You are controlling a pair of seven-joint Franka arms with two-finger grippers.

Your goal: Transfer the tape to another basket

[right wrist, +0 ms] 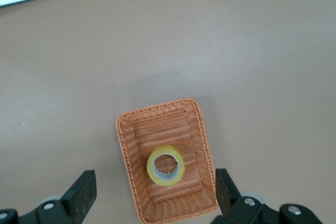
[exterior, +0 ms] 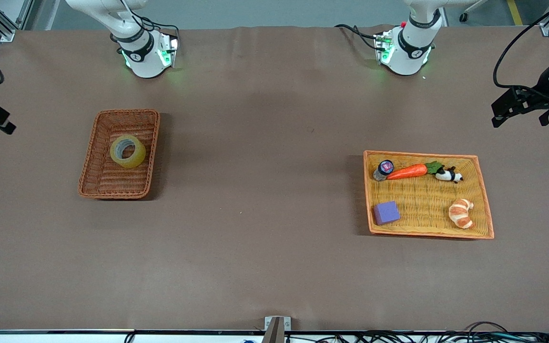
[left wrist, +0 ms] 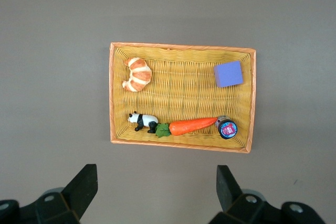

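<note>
The tape (exterior: 136, 155), a yellowish ring with a grey core, lies in the reddish-brown wicker basket (exterior: 88, 164) toward the right arm's end of the table. In the right wrist view the tape (right wrist: 151, 167) sits in the basket (right wrist: 124, 150), and my right gripper (right wrist: 155, 177) hangs high above it, open and empty. My left gripper (left wrist: 156, 174) is open and empty, high over bare table beside the yellow tray. Both grippers show in the front view.
The flat yellow-orange tray (exterior: 427, 205) toward the left arm's end holds a carrot (exterior: 408, 171), a toy panda (exterior: 448, 175), a croissant (exterior: 461, 213), a purple block (exterior: 386, 212) and a small jar (exterior: 383, 169). Black grippers hang at the table's ends.
</note>
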